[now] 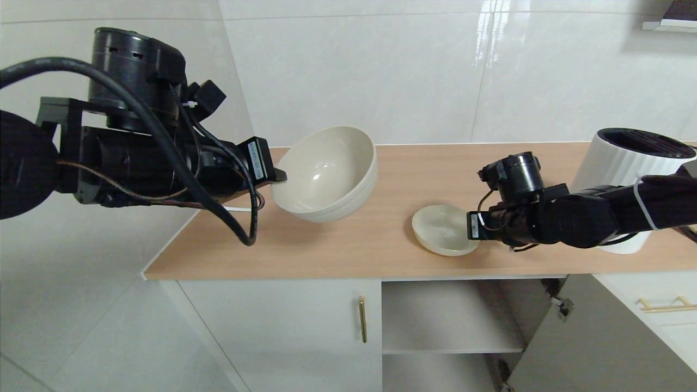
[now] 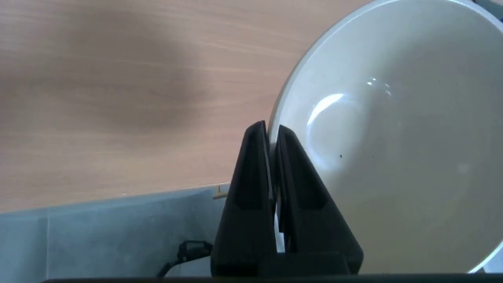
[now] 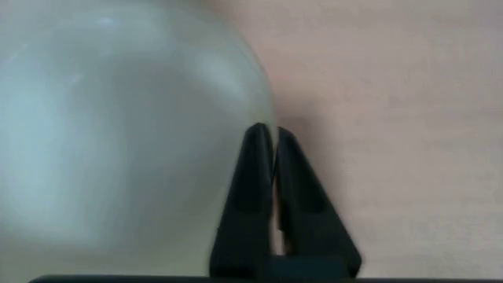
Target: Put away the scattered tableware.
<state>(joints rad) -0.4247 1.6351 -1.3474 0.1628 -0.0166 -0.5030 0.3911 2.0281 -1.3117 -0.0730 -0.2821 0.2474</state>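
Observation:
A large cream bowl (image 1: 326, 174) hangs tilted above the left part of the wooden countertop (image 1: 392, 239), its opening turned towards me. My left gripper (image 1: 279, 177) is shut on its rim; in the left wrist view the black fingers (image 2: 271, 161) pinch the rim of the bowl (image 2: 393, 141). A small translucent saucer (image 1: 444, 228) sits on the countertop near the front edge. My right gripper (image 1: 472, 226) is shut on its rim, and the right wrist view shows the fingers (image 3: 269, 153) closed at the edge of the saucer (image 3: 118, 134).
A white ribbed cylinder with a black top (image 1: 631, 179) stands at the countertop's right end behind my right arm. Below the counter a cabinet door (image 1: 588, 337) stands open, showing a shelf (image 1: 446, 332). A closed door with a gold handle (image 1: 362, 318) is to its left.

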